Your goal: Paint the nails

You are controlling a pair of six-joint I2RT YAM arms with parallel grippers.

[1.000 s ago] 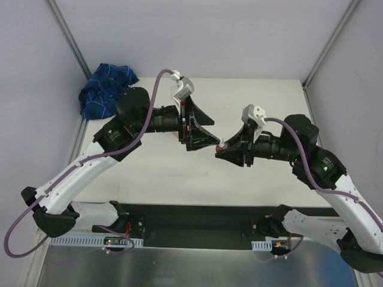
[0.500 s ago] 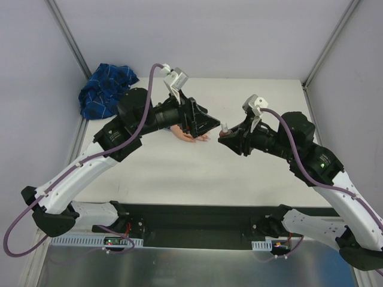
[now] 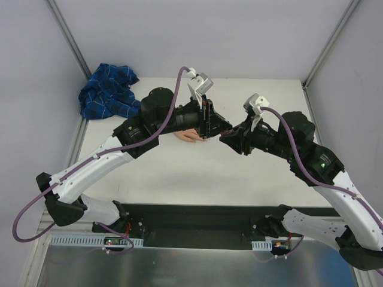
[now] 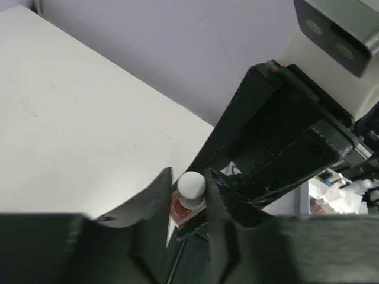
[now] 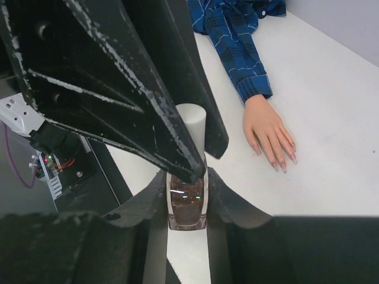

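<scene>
Bright, even light falls from above. Under both arms the tabletop (image 3: pixel 179 173) carries only faint, soft-edged shadows, and the overhead view is sharp into its corners. In the wrist views the left gripper (image 4: pixel 188 189) and right gripper (image 5: pixel 186 183) loom dark and blurred along the bottom edge. The white cap (image 4: pixel 192 184) is bright and slightly soft. Small greenish glints sit on the polish bottle (image 5: pixel 186 204). The fake hand (image 5: pixel 267 127) is crisp, with a thin shadow.

White table (image 3: pixel 179 173) between pale lilac walls (image 3: pixel 209 36).
</scene>
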